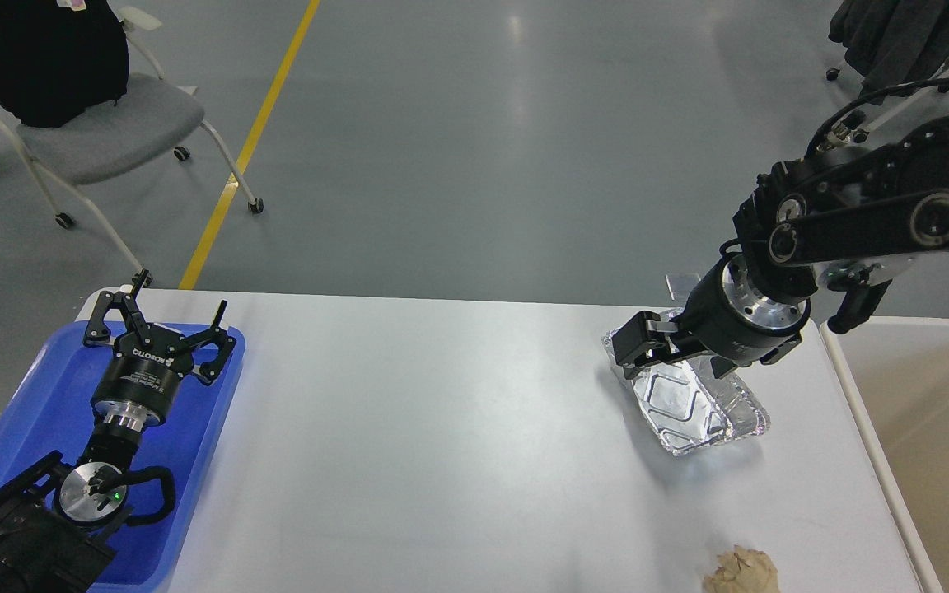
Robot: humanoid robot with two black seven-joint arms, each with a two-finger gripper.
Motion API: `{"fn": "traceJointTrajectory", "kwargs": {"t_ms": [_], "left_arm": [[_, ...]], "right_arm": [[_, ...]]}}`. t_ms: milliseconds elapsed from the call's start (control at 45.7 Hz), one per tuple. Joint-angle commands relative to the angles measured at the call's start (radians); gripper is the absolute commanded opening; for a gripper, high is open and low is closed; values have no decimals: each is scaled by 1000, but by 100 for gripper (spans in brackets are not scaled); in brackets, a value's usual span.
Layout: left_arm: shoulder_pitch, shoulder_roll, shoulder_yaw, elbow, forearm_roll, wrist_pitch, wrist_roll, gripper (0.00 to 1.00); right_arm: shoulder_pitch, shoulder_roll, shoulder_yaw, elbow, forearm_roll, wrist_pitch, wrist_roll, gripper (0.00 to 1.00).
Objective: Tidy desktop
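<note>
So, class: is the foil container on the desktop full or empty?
Empty: the foil container sits open side up, its bare embossed bottom showing; the right pincer covers its far end.

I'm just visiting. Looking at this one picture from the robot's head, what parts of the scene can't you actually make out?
- Head view: the far rim of the foil tray is hidden behind the right gripper; whether it is gripped is unclear.
- The crumpled brown paper is cut off by the bottom edge.
- The beige bin runs off the right edge; its inside bottom is unseen.
- The blue tray is partly covered by the left arm and open left gripper.
</note>
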Motion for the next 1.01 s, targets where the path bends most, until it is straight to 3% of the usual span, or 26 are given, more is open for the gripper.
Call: {"fn": "traceJointTrajectory", "kwargs": {"t_ms": [0, 985], "left_arm": [[-1, 0, 0, 0, 0, 0, 0, 99], [-1, 0, 0, 0, 0, 0, 0, 99]], "right_arm": [[49, -16, -11, 1, -5, 94, -1, 100], [141, 13, -53, -10, -52, 167, -1, 100]]}}
